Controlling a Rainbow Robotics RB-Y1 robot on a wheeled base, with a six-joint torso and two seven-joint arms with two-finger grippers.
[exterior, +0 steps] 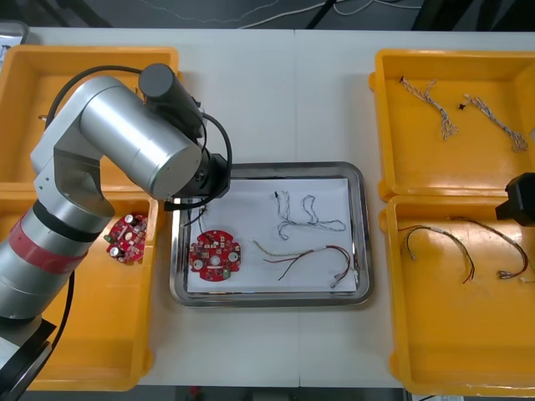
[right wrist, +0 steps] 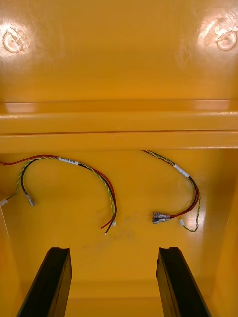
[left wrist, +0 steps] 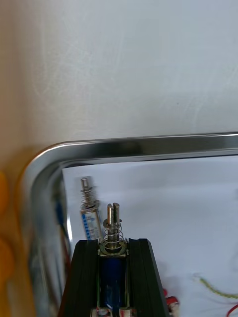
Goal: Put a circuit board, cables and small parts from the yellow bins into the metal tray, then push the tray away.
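**Small part held over the tray corner, ready to be let go**

Closest to the left wrist camera, the left gripper (left wrist: 113,242) pinches a small metal part (left wrist: 113,220). The part has a blue body, and its spring and pin stick out past the fingertips. It hangs over the white lining at one corner of the metal tray (left wrist: 148,142), just beside a second small part (left wrist: 89,208) that lies there.

The step in hand looks like the drop. It is probably best to go low before letting go. The fingers should open well clear of the lying part and the rim, then lift straight up so nothing gets dragged.

The tray also holds a circuit board (exterior: 215,256), a blue and white cable (exterior: 303,215) and a red and yellow cable (exterior: 305,259). The near left bin (exterior: 92,334) holds a spare board (exterior: 125,236). The far right bin (exterior: 418,159) holds two twisted cables (exterior: 430,100). The right gripper (right wrist: 114,250) hovers over the near right bin (right wrist: 119,124), fingers spread and empty, above two red and yellow leads (right wrist: 69,162).
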